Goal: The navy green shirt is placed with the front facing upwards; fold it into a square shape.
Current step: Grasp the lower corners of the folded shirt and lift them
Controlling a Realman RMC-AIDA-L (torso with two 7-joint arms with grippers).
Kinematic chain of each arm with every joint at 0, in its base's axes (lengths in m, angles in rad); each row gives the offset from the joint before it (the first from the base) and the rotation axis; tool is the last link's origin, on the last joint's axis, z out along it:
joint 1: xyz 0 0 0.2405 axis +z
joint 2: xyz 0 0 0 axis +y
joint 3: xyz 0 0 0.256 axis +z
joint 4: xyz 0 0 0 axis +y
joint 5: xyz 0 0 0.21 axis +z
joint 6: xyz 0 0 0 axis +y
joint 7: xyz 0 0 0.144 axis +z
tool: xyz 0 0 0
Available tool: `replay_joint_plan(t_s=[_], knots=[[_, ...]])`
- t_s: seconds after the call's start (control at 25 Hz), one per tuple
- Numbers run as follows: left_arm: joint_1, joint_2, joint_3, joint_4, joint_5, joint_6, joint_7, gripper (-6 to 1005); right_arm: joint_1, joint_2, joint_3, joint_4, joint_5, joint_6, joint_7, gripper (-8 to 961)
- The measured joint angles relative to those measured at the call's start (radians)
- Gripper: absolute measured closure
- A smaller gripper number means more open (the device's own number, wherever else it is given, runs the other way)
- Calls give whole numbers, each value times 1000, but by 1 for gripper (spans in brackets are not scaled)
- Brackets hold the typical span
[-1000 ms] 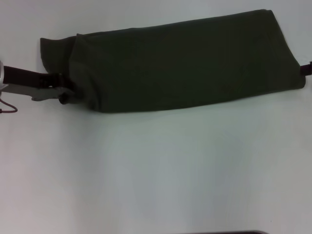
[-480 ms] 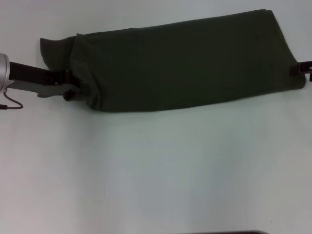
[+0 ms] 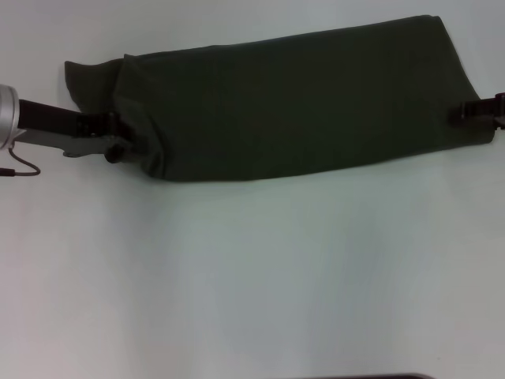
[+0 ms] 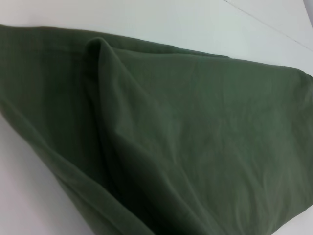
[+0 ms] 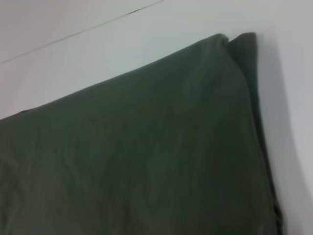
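The shirt (image 3: 292, 110) lies as 1 long folded band along the worktop's (image 3: 252, 276) far edge, so my 2 grippers sit at its short ends, ready, I judge, to drag the whole band nearer. My left gripper (image 3: 118, 140) meets the left end's near corner; my right gripper (image 3: 465, 114) touches the right end. I cannot tell whether either grips cloth. The near worktop gives wide room; the far edge gives little.

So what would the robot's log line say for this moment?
shirt: folded long band on table | left gripper: at its left end | right gripper: at its right end | square: not yet
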Motion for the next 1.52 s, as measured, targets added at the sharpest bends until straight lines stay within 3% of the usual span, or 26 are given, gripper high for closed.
replay_joint_plan(t_s=[0.2,0.84,1.08,1.16,1.52], knots=[[-6,0,0,0,0,3,0,976,6,0,-9,11,-3,2,8,97],[-17,-1,1,1,1,6,0,975,13,-15,-44,7,-21,-10,40,517],[-19,8,3,1,30,31,-14,976,13,-35,-51,5,-23,-65,52,727],[-21,13,3,2,40,55,-15,976,10,-45,-53,5,-30,-92,66,938],[-27,41,3,-11,70,200,-22,976,2,-61,-54,-49,-102,-317,117,941]])
